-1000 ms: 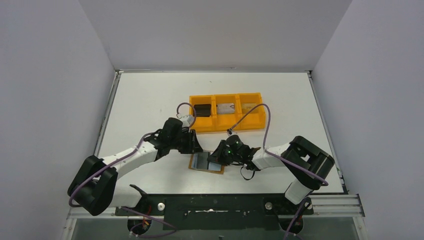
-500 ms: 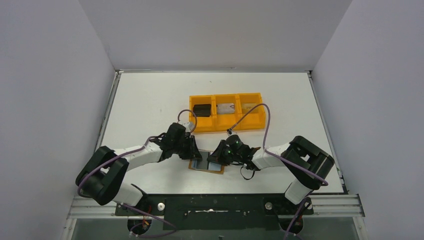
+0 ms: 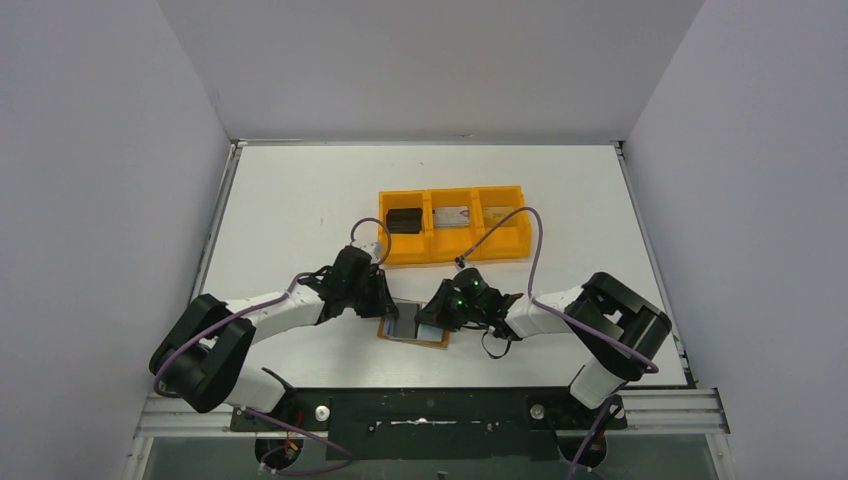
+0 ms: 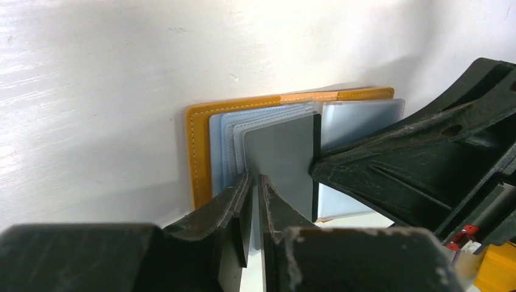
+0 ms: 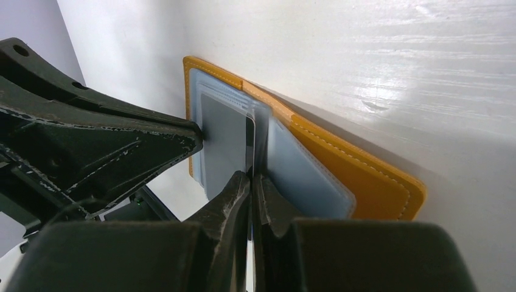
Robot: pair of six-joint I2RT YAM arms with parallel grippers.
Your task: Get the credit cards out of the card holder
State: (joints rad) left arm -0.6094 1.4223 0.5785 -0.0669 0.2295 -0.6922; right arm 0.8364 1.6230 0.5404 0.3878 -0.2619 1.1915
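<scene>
Left wrist: left gripper [image 4: 255, 180] seemingly pinching grey credit card [image 4: 281, 157] edge.

Robot lab enclosure, bare white walls [image 3: 430, 60], white table [image 3: 290, 200], aluminium rail [image 3: 660, 405]

The left arm [image 3: 270, 312] and right arm [image 3: 548, 315] are built of white tube links between chunky black joint housings. A purple cable [image 3: 531, 250] loops along each. A green light [image 3: 459, 297] glows on the right wrist. Both bases share a black mounting plate [image 3: 430, 410] with silver bolts [image 3: 321, 411]. The fingers [image 4: 225, 213] are matte black plastic, scuffed pale at the edges.
</scene>
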